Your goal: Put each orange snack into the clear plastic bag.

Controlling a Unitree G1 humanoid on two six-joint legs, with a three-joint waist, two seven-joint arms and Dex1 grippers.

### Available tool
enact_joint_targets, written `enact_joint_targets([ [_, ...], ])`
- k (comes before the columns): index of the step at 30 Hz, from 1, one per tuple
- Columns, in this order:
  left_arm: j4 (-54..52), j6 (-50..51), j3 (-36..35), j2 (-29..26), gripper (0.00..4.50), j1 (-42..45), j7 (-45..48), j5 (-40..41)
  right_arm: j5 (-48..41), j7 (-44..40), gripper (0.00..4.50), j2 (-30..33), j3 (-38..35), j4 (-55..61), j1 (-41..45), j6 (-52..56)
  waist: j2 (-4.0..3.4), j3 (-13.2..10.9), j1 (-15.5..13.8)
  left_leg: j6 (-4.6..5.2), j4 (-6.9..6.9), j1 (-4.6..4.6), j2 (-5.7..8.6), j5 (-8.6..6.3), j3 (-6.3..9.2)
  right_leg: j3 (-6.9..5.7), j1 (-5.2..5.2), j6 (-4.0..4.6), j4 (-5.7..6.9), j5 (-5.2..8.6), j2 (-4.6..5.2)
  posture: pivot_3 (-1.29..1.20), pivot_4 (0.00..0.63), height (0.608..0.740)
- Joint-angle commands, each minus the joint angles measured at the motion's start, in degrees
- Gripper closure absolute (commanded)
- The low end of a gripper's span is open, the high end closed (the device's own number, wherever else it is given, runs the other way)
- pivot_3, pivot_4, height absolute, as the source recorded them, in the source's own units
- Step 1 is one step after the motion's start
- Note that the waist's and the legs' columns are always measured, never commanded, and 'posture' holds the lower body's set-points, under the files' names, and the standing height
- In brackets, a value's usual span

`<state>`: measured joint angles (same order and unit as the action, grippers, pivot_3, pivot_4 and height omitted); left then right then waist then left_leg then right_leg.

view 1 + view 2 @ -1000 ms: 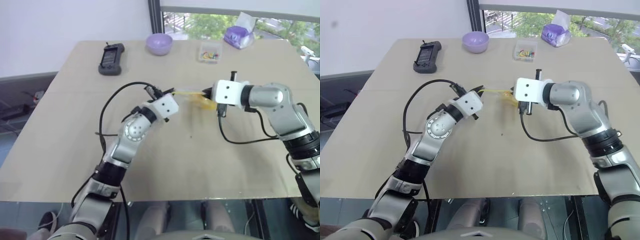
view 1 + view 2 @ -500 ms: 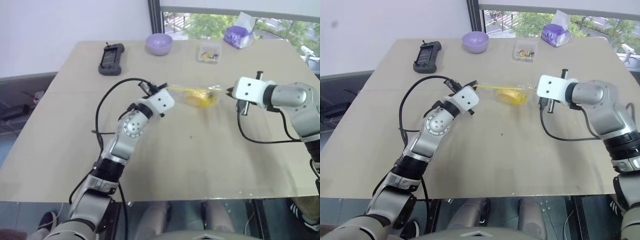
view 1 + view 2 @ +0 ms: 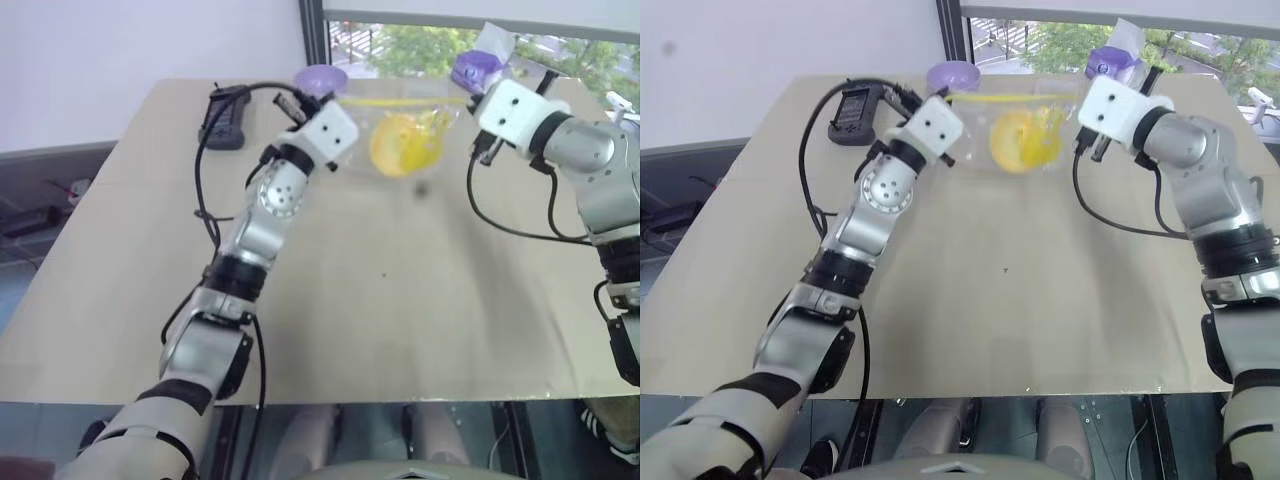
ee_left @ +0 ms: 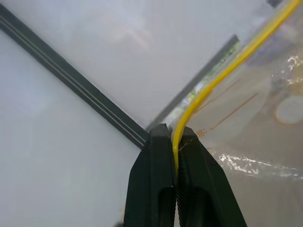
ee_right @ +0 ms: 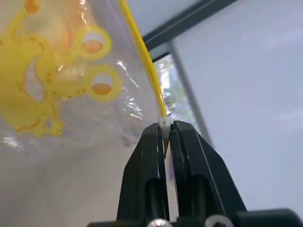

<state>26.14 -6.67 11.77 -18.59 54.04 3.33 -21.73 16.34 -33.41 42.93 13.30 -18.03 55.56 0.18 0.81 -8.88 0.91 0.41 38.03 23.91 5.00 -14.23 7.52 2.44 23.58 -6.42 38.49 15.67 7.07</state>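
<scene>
Clear plastic bag [image 3: 405, 125] hangs at upper centre, your left claw [image 4: 176, 142] and right claw [image 5: 165, 130] each clamped on its yellow seal, stretching it, orange snack [image 3: 398, 143] inside.

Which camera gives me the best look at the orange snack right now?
The right eye view: the orange snack hangs whole inside the clear plastic bag. The left eye view shows the same. The right wrist view gives an orange blur behind the yellow print.

Glossy, crinkled clear plastic bag [image 3: 405, 135]; matt, smooth tan table [image 3: 400, 290].
</scene>
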Motion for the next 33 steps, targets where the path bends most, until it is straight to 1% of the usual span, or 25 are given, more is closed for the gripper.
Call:
enact_joint_targets([
  [1, -1.1, -1.56, -1.8, -1.39, 4.5, -3.52, 1.73, 2.03, -1.98, -4.75, 4.39, 3.48, -3.61, 2.72, -3.04, 3.17, 0.0, 0.0, 0.13, 0.0, -0.03, 0.01, 0.0, 0.0, 0.0, 0.0, 0.03, 0.0, -0.02, 0.0, 0.0, 0.0, 0.15, 0.74],
  [3, -5.81, 0.44, -1.21, -2.17, 4.5, -8.87, 7.62, 4.23, -4.93, -11.04, 4.39, 5.86, -3.75, 9.5, -8.99, 5.71, -0.01, 0.01, 0.24, 0.0, -0.12, 0.01, -0.02, 0.0, -0.01, -0.02, 0.04, 0.0, -0.08, 0.0, 0.0, 0.0, 0.15, 0.74],
  [5, -12.56, 2.01, 0.62, -4.15, 4.5, -15.37, 14.72, 5.48, -7.34, -14.22, 4.39, 7.18, -4.7, 15.57, -14.35, 9.02, -0.02, 0.01, 0.59, 0.0, -0.25, 0.01, -0.04, 0.0, -0.01, -0.02, 0.07, 0.0, -0.15, 0.0, -0.01, 0.0, 0.15, 0.74],
  [8, -26.9, 8.21, 1.57, -7.26, 3.53, -26.75, 24.9, 10.32, -14.56, -21.07, 4.5, 8.94, -6.15, 27.08, -24.11, 18.04, -0.05, -0.01, 1.46, 0.01, -0.28, 0.08, -0.15, 0.0, 0.0, 0.0, 0.15, 0.01, -0.12, 0.0, 0.01, 0.0, 0.15, 0.74],
  [10, -34.72, 12.73, 1.59, -9.72, 2.59, -32.27, 30.44, 13.36, -18.25, -25.02, 4.5, 11.31, -6.89, 33.55, -29.56, 23.33, -0.08, -0.03, 1.49, 0.01, -0.25, 0.09, -0.2, 0.0, 0.0, 0.04, 0.2, 0.01, -0.04, 0.01, 0.0, 0.0, 0.15, 0.74],
  [12, -40.25, 16.07, 1.1, -11.98, 1.67, -36.22, 34.22, 15.61, -20.22, -25.98, 3.77, 12.45, -8.17, 37.08, -32.59, 26.07, -0.12, -0.06, 1.38, 0.02, -0.1, 0.01, -0.24, 0.0, -0.01, 0.05, 0.15, 0.02, 0.15, 0.01, -0.03, 0.0, 0.15, 0.74],
  [13, -42.3, 18.57, 0.56, -12.73, 1.01, -37.64, 35.58, 16.82, -20.46, -25.45, 3.22, 12.61, -8.83, 37.78, -33.23, 27.39, -0.13, -0.06, 1.36, 0.05, 0.04, -0.1, -0.25, -0.03, 0.0, 0.04, 0.02, 0.02, 0.31, 0.01, -0.05, 0.0, 0.15, 0.74],
  [14, -44.17, 19.38, -0.14, -14.15, 0.75, -39.19, 36.85, 17.46, -21.01, -25.93, 2.93, 13.69, -9.76, 38.52, -34.52, 28.61, -0.17, -0.04, 1.29, 0.18, 0.05, -0.2, -0.26, -0.1, 0.01, 0.04, -0.07, 0.02, 0.32, 0.01, -0.06, 0.0, 0.15, 0.74],
  [17, -49.06, 25.46, -4.71, -17.19, 0.74, -42.79, 40.16, 23.03, -22.27, -26.59, 1.69, 16.61, -12.98, 39.98, -38.03, 32.01, -0.16, -0.04, 0.95, 0.3, 0.14, -0.42, -0.24, -0.18, 0.05, -0.04, -0.37, 0.0, 0.36, 0.0, -0.06, 0.0, 0.15, 0.74],
  [19, -51.37, 29.97, -10.15, -20.54, 0.74, -45.2, 42.73, 27.36, -26.46, -31.16, 1.69, 20.22, -18.37, 41.28, -42.91, 34.19, -0.18, -0.06, 0.8, 0.32, 0.15, -0.47, -0.25, -0.19, 0.08, -0.08, -0.43, 0.0, 0.35, 0.0, -0.07, 0.0, 0.15, 0.74],
  [20, -51.67, 31.58, -13.62, -21.98, 0.74, -45.84, 43.96, 29.92, -29.01, -32.59, 1.69, 20.72, -22.27, 41.07, -44.71, 35.37, -0.18, -0.09, 0.71, 0.31, 0.16, -0.44, -0.25, -0.19, 0.11, -0.1, -0.41, 0.0, 0.35, 0.0, -0.07, 0.0, 0.15, 0.74],
  [23, -49.42, 37.64, -23.23, -25.24, 0.74, -45.21, 45.28, 36.19, -34.18, -33.62, 1.69, 19.76, -33.83, 37.26, -47.72, 36.41, -0.2, -0.1, 0.4, 0.31, 0.18, -0.35, -0.29, -0.19, 0.15, -0.16, -0.37, 0.01, 0.33, 0.01, -0.1, 0.0, 0.15, 0.74],
  [27, -45.93, 39.62, -32.43, -30.13, 0.74, -45.07, 48.91, 41.73, -38.91, -37.25, 1.69, 20.77, -46.75, 29.46, -51.16, 38.56, -0.19, -0.11, -0.12, 0.32, 0.18, -0.39, -0.28, -0.19, 0.11, -0.15, -0.43, 0.01, 0.25, 0.01, -0.09, 0.0, 0.15, 0.74],
  [29, -45.47, 40.77, -35.45, -31.91, 0.74, -45.43, 50.52, 44.53, -40.11, -40.0, 1.69, 21.73, -51.52, 26.09, -53.63, 38.18, -0.21, -0.12, -0.34, 0.33, 0.17, -0.38, -0.28, -0.2, 0.12, -0.19, -0.46, 0.01, 0.18, 0.01, -0.09, 0.0, 0.15, 0.74],
  [31, -45.3, 41.08, -37.53, -33.74, 0.74, -46.76, 52.52, 45.89, -41.85, -42.05, 1.69, 20.34, -57.07, 22.97, -54.89, 35.01, -0.21, -0.12, -0.33, 0.34, 0.17, -0.38, -0.29, -0.21, 0.12, -0.2, -0.48, 0.02, 0.12, 0.01, -0.08, 0.0, 0.15, 0.74],
  [33, -45.17, 41.63, -38.82, -35.17, 0.74, -47.97, 54.18, 46.77, -43.28, -43.2, 1.69, 19.16, -60.05, 21.91, -55.6, 33.43, -0.24, -0.11, -0.26, 0.34, 0.16, -0.41, -0.29, -0.21, 0.08, -0.16, -0.5, 0.01, 0.12, 0.0, -0.05, 0.0, 0.15, 0.74],
])
